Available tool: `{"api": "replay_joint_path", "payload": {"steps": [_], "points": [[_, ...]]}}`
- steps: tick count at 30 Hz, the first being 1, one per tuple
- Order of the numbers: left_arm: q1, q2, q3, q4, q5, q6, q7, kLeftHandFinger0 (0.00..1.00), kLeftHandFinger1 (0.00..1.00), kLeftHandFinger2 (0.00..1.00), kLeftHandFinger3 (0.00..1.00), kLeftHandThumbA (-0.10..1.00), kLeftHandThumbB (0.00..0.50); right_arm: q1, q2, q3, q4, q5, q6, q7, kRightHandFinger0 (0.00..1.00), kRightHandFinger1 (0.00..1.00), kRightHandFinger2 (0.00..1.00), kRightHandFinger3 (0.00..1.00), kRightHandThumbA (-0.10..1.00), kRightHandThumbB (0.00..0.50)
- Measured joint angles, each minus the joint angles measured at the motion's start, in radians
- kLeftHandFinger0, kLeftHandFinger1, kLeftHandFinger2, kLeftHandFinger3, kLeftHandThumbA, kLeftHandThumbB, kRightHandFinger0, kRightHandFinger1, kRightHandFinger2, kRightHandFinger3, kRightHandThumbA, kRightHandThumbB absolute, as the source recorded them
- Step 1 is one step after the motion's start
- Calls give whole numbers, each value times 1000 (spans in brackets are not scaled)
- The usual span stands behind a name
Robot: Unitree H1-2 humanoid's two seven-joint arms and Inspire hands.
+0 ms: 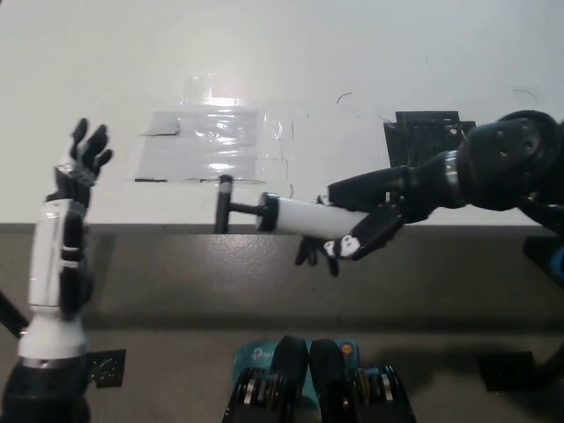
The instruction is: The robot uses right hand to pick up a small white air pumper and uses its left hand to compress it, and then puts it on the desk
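Black right robot hand [361, 236] reaches in from the right and wraps its fingers around the white barrel of a small air pumper [286, 214]. It holds the pumper sideways, level, right at the front edge of the white table [370, 53]. The pumper's black rod and handle stick out to the left, beyond the grip. White left robot hand [75, 176] stands upright at the far left, fingers spread and holding nothing, well apart from the pumper. A clear plastic sheet [216, 141] lies on the table behind the pumper.
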Motion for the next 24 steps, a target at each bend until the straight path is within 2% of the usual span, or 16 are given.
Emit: {"api": "replay_joint_path", "payload": {"steps": [3,5,7,9,10,12,14,15,16,17,18,19,21,22,23,24], "points": [[13,13,30,13,1,-12,0,1000,1000,1000,1000,1000,298,15,-6,-25,35,-39,0,11,18,444,679,381,-100,186],[24,16,39,24,1,-18,0,1000,1000,1000,1000,1000,285,21,-9,-49,51,-77,0,10,33,433,645,387,-100,143],[37,15,41,35,1,-24,0,1000,1000,1000,1000,1000,263,25,-11,-69,69,-122,-1,9,0,380,595,375,-100,105],[47,11,39,52,1,-34,0,1000,1000,1000,1000,1000,259,25,-10,-87,112,-165,-3,8,0,360,613,549,-100,74],[52,9,39,59,2,-39,0,1000,1000,1000,1000,1000,269,24,-10,-95,142,-188,-5,7,0,363,632,591,-100,59],[58,5,35,68,5,-43,0,1000,1000,1000,1000,1000,273,23,-9,-102,202,-230,-16,4,0,366,645,522,-100,41],[66,3,30,73,7,-49,-1,1000,1000,1000,1000,1000,290,23,-5,-108,269,-277,-31,0,0,348,628,460,-100,52],[69,2,29,74,7,-50,-1,1000,1000,1000,1000,1000,294,22,-4,-109,286,-289,-35,-2,0,343,633,416,-100,41],[77,-1,25,77,9,-52,-1,1000,1000,1000,1000,1000,295,22,-1,-108,322,-318,-46,-7,0,358,660,406,-100,64],[83,-4,22,78,9,-53,-1,1000,1000,1000,1000,1000,295,22,3,-108,349,-342,-54,-10,0,375,680,422,-100,73],[88,-6,19,79,9,-54,-1,1000,1000,1000,1000,1000,255,20,7,-109,368,-357,-59,-13,0,410,723,492,-100,90],[94,-8,15,82,10,-56,-1,1000,1000,1000,1000,1000,239,18,13,-110,394,-377,-63,-18,0,428,745,578,-100,103],[107,-9,1,88,12,-59,-1,1000,1000,1000,1000,1000,235,10,33,-112,464,-428,-73,-38,0,421,730,565,-100,113],[114,-9,-6,90,13,-60,-1,1000,1000,1000,1000,1000,220,7,40,-113,489,-449,-75,-48,2,413,708,502,-100,109],[122,-9,-13,91,13,-61,-1,1000,1000,1000,1000,1000,226,4,48,-114,512,-468,-81,-57,49,465,750,466,-100,106],[128,-9,-17,93,15,-62,-1,1000,1000,1000,1000,1000,223,0,57,-115,538,-492,-91,-67,37,442,717,425,-100,108]]}}
